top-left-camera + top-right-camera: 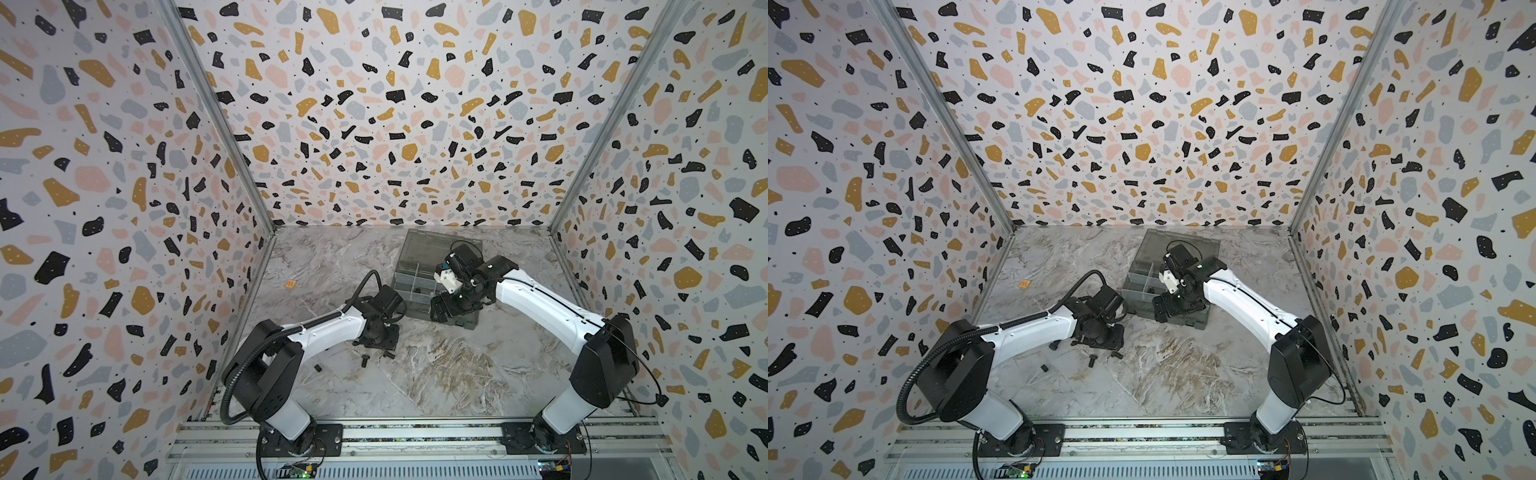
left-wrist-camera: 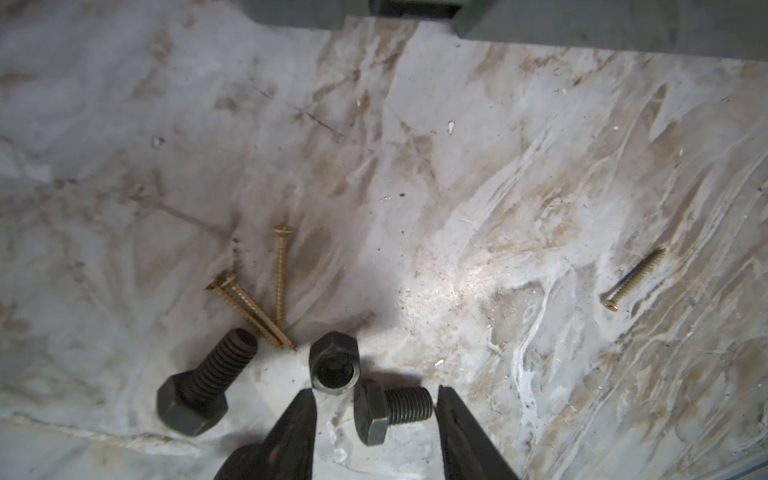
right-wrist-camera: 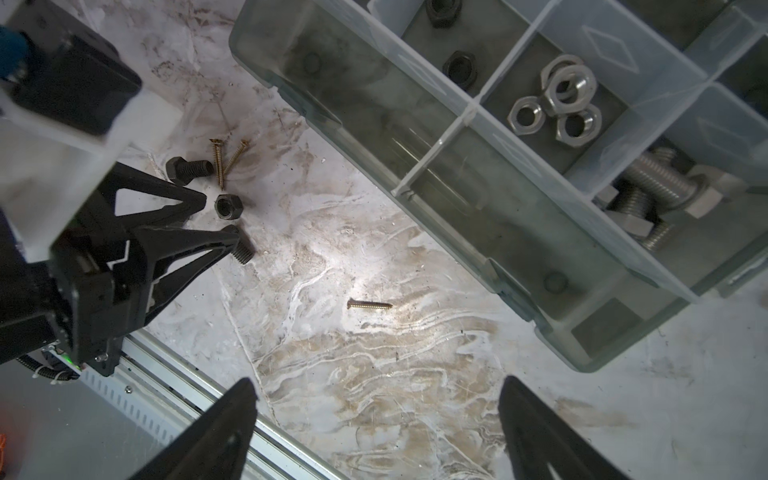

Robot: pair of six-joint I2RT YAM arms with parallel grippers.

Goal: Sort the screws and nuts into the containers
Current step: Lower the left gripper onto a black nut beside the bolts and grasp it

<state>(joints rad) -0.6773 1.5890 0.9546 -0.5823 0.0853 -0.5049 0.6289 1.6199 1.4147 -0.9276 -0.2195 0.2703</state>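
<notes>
- Marble table (image 2: 498, 166): 1 black screw (image 2: 390, 409) is laid between the open jaws of the left gripper (image 2: 376, 390).
- It could be popped out when squeezed, and the nut (image 2: 334, 359) beside it bumped.

black bolts (image 2: 195, 390), brass screws (image 2: 249, 309), silver nuts (image 3: 569, 89), smoky-grey box (image 3: 374, 137), marbled table (image 2: 457, 166)

No word, number or brand could be read anywhere. A small orange tag (image 1: 290, 284) on the worktop (image 1: 457, 374) carried marks that were too small to make out in both top views. The clear dividers (image 3: 606, 43) of the organiser box (image 3: 332, 75) bore only embossed diamond outlines, no lettering.
</notes>
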